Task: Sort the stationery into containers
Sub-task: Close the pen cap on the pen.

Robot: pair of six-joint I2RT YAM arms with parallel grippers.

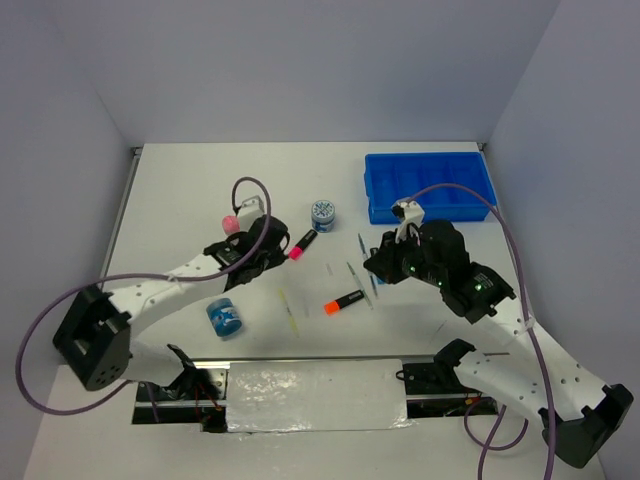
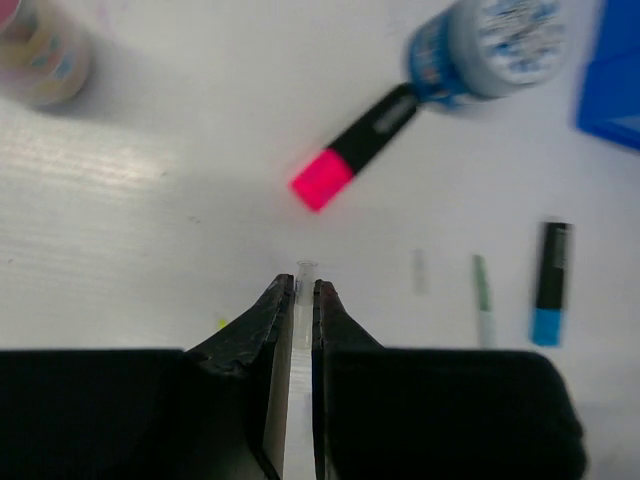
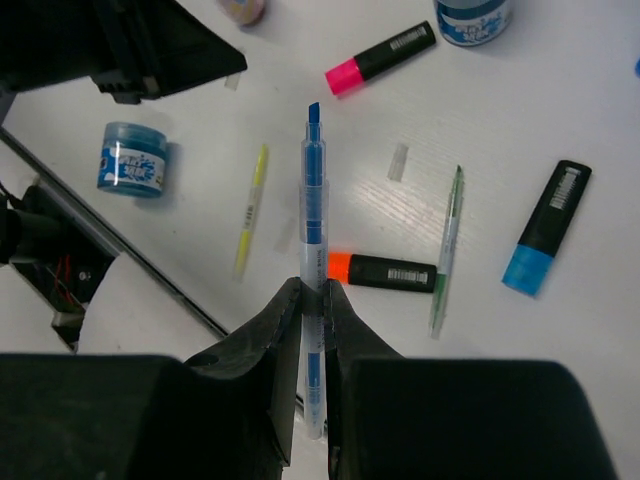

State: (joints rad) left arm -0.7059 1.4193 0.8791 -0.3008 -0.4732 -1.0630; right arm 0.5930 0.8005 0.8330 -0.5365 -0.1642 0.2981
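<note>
Your left gripper [image 2: 303,290] is pinched closed around a thin clear stick [image 2: 304,270], over the white table [image 2: 150,200] and near the pink-capped marker [image 2: 355,150] and a round blue jar [image 2: 490,45]. Your right gripper [image 3: 313,292] squeezes a blue pen [image 3: 314,170] and holds it up above the table, where an orange-capped marker [image 3: 385,271], a green pen [image 3: 447,245] and a blue-capped marker [image 3: 545,240] lie. The bright blue tray [image 1: 372,190] sits at the far right of the table, and the stick and the blue pen are not in it.
</note>
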